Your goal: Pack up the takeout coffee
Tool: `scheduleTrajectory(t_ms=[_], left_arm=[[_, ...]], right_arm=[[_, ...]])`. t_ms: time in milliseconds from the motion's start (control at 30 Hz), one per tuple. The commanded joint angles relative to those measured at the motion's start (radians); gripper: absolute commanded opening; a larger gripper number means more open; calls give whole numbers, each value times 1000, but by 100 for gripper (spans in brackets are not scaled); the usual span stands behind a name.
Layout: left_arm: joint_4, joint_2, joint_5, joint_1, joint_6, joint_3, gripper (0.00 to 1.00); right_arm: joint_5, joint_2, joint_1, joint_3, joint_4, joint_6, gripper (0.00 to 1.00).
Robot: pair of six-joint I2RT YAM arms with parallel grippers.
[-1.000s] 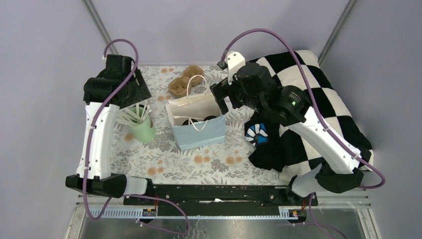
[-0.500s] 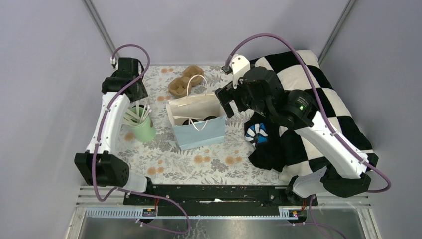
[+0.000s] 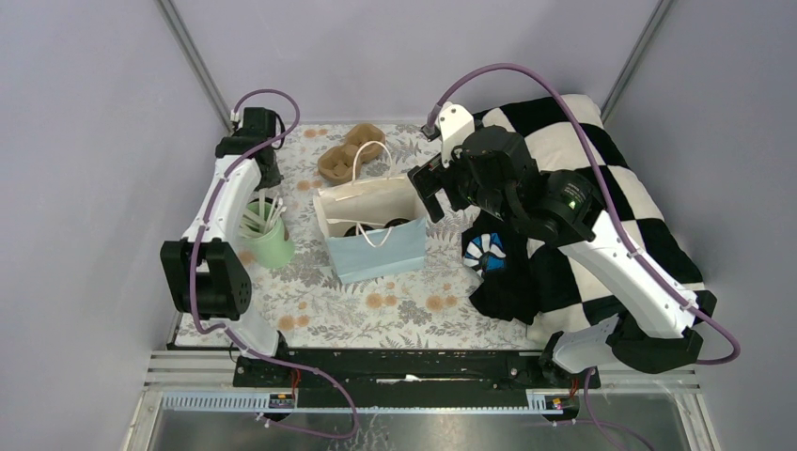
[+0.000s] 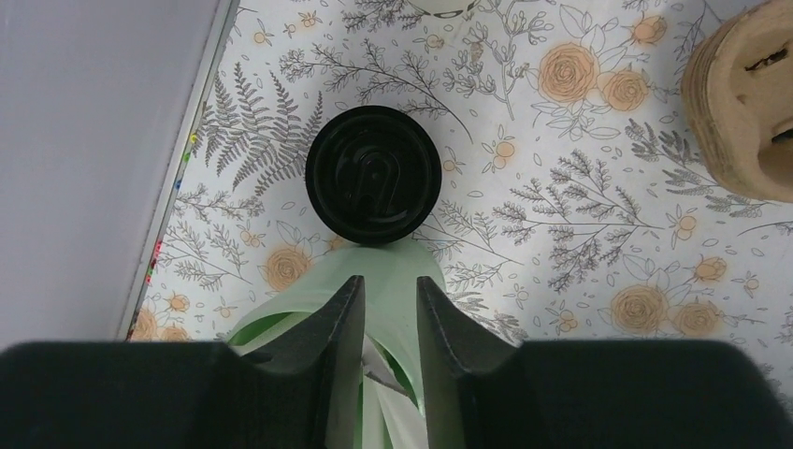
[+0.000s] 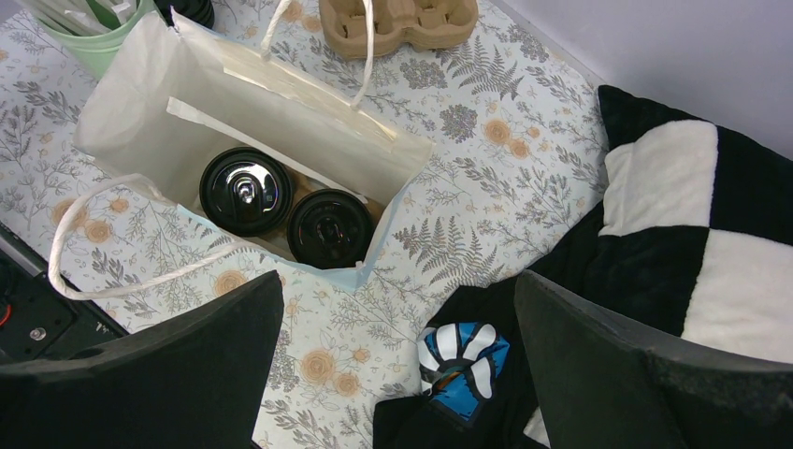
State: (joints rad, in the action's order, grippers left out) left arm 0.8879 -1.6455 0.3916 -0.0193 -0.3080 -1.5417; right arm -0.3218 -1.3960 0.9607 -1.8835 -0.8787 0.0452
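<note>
Both lidded cups sit in the blue bag, and your left arm is reaching down to the mint-green cup.

Top view: within the last second the left arm has come down over the mint-green cup, just left of the bag. The right arm has barely shifted and hangs at the bag's right end. Left wrist: the left gripper hangs over the mint-green cup, jaws a narrow slit apart, pinching nothing. A black lid sits just beyond on the tablecloth; you can't tell whether a cup is under it. Right wrist: the right gripper is spread wide and empty above the open bag, with the two cups side by side inside, lids up. Packing looks done, but the left gripper is closing at the mint-green cup. Check that loose lid before you call it.
</note>
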Motion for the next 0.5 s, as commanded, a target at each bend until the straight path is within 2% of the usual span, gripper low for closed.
scheduleTrajectory(t_ms=[0,67,200,267,467], left_arm=[[-13,37,30,6,9,-41,25],[4,50,32,6,5,-50,17],[38,82,64,6,9,-85,10],[64,95,80,7,15,-113,0],[152,144,161,6,25,-180,0]], right_arm=[[-14,13,-6,-26,34,7,100],[-16,13,-7,-26,37,8,100],[-10,8,-7,-34,43,7,100],[-2,6,-6,-40,42,8,100],[9,4,-6,-48,40,11,100]])
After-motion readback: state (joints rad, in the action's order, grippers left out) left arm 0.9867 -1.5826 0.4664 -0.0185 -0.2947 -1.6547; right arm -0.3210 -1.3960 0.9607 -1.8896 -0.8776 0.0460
